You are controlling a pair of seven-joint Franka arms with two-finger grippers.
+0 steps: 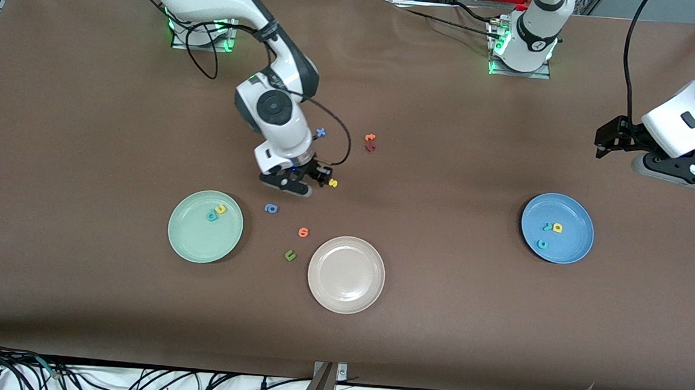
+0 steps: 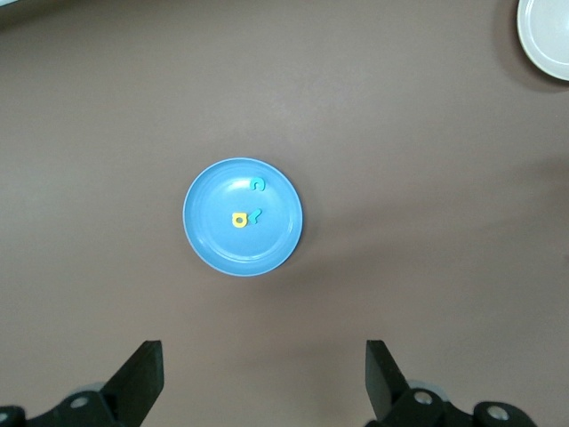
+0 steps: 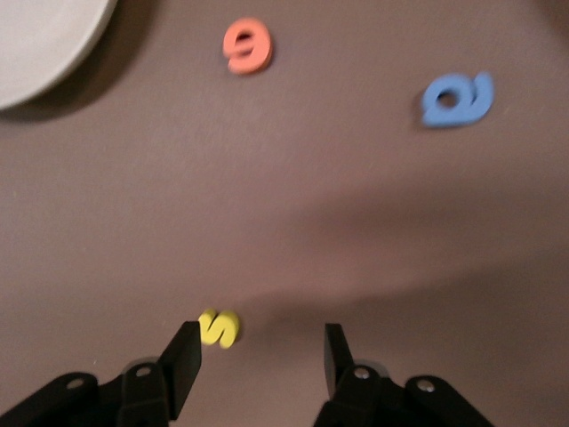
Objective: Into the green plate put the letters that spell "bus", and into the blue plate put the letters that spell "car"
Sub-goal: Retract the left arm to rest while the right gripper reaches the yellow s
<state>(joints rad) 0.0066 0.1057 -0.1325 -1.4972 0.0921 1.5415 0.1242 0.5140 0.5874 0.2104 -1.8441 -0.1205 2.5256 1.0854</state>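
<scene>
The yellow "s" lies on the table right at one fingertip of my right gripper, which is low over the table and open with nothing between its fingers. The green plate holds the teal "b" and yellow "u". In the blue plate lie the yellow "a", teal "r" and teal "c". My left gripper waits open and empty, raised at the left arm's end.
A beige-white plate sits nearest the front camera. Loose letters lie between it and the right gripper: a blue round one, an orange one, an olive "u". A blue letter and a red-orange pair lie nearer the bases.
</scene>
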